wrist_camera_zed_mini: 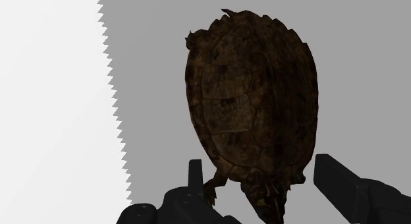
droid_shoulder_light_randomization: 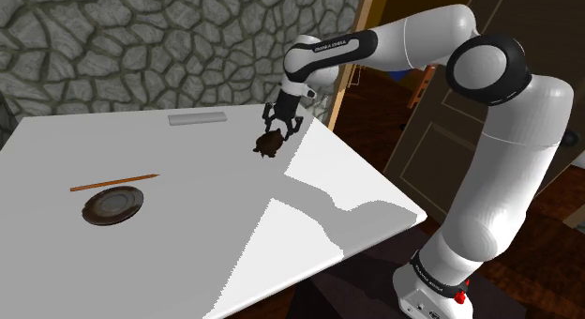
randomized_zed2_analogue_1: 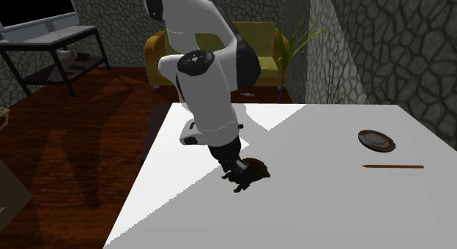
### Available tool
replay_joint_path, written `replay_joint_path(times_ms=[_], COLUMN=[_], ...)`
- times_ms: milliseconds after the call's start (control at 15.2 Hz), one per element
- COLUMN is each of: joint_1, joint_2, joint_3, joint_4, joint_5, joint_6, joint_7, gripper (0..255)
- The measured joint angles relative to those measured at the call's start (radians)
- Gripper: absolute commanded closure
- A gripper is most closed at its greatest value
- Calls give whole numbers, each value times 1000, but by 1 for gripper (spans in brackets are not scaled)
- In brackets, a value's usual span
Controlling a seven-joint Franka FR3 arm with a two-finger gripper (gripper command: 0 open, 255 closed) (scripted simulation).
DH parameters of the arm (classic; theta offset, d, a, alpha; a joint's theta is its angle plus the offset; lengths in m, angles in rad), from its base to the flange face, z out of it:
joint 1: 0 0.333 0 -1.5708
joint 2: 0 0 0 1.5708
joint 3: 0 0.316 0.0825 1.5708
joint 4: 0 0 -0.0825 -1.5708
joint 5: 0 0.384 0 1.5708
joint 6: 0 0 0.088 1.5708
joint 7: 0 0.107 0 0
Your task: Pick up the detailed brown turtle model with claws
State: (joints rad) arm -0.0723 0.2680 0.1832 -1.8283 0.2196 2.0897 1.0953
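The dark brown turtle (droid_shoulder_light_randomization: 268, 145) lies on the white table (droid_shoulder_light_randomization: 141, 261) near its far edge, in shadow. My black gripper (droid_shoulder_light_randomization: 281, 128) hangs just above it, pointing down. In the wrist view the domed, ridged shell (wrist_camera_zed_mini: 253, 91) stretches away from the gripper (wrist_camera_zed_mini: 263, 180). The fingers (wrist_camera_zed_mini: 336, 180) stand apart, open, on either side of the turtle's near end with its clawed feet, and do not clasp it. From the second exterior view the gripper (randomized_zed2_analogue_1: 238, 174) stands low over the turtle (randomized_zed2_analogue_1: 254, 171), partly covering it.
A dark round plate (droid_shoulder_light_randomization: 113, 206) and a thin brown pencil (droid_shoulder_light_randomization: 114, 182) lie toward the shoulder view's left. A flat grey slab (droid_shoulder_light_randomization: 198, 117) rests at the table's far side. The table's edge runs close behind the turtle, next to a stone wall and a wooden door.
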Motion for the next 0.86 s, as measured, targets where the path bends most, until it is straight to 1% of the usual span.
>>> replay_joint_path(times_ms=[858], joint_1=[-4], joint_2=[-50], joint_3=[-1], joint_4=[100], joint_5=[-5], joint_6=[-147], joint_7=[29], gripper=[255])
